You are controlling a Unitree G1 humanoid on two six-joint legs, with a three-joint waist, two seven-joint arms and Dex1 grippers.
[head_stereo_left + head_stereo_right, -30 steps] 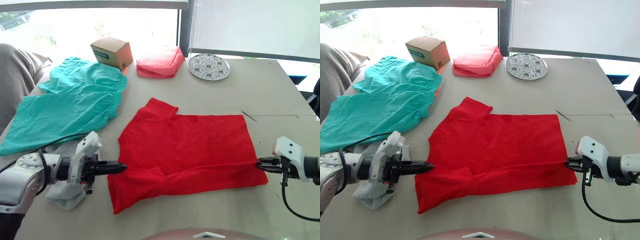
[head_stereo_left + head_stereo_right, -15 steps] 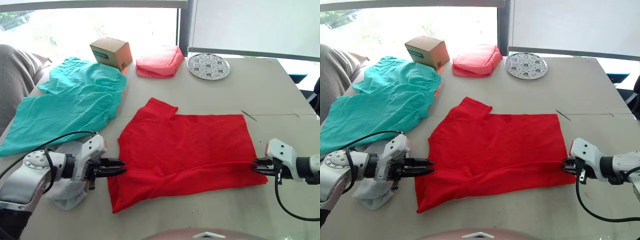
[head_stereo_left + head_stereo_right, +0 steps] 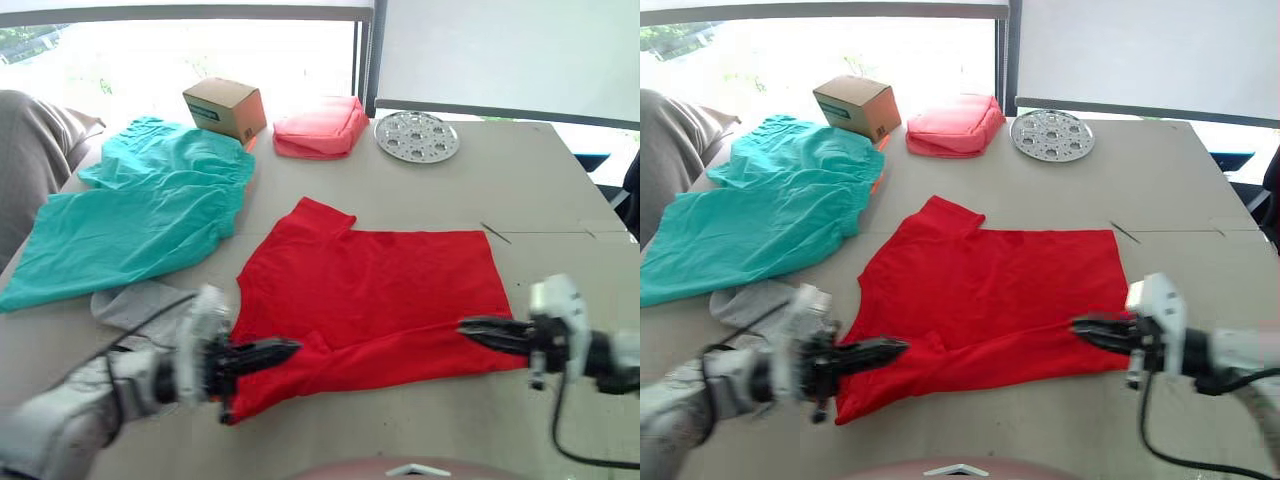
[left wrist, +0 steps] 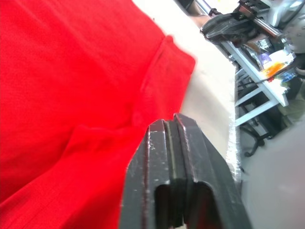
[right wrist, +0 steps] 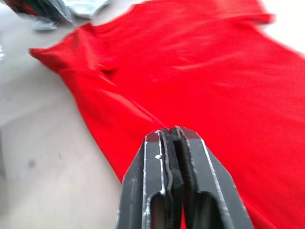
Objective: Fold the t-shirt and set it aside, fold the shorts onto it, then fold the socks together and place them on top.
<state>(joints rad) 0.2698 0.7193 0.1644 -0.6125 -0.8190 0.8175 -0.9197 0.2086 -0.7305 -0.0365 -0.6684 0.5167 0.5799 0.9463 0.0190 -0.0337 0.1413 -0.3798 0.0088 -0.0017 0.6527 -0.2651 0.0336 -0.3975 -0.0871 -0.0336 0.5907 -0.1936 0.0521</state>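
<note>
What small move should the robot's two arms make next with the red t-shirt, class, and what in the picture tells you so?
Probably lower both arms toward the near edge, to open the pincers and grip it. The left pincer and right pincer sit shut over the t-shirt near its nearer edge, one on each side, and the shirt is partly folded, its near side already turned in. No cloth is actually pinched.

Table: beige top [image 3: 560, 190], faint seam on right.
Window: bright daylight behind [image 3: 150, 60].
Blind: white, upper right [image 3: 500, 50].
Post: dark upright [image 3: 366, 60].
</note>
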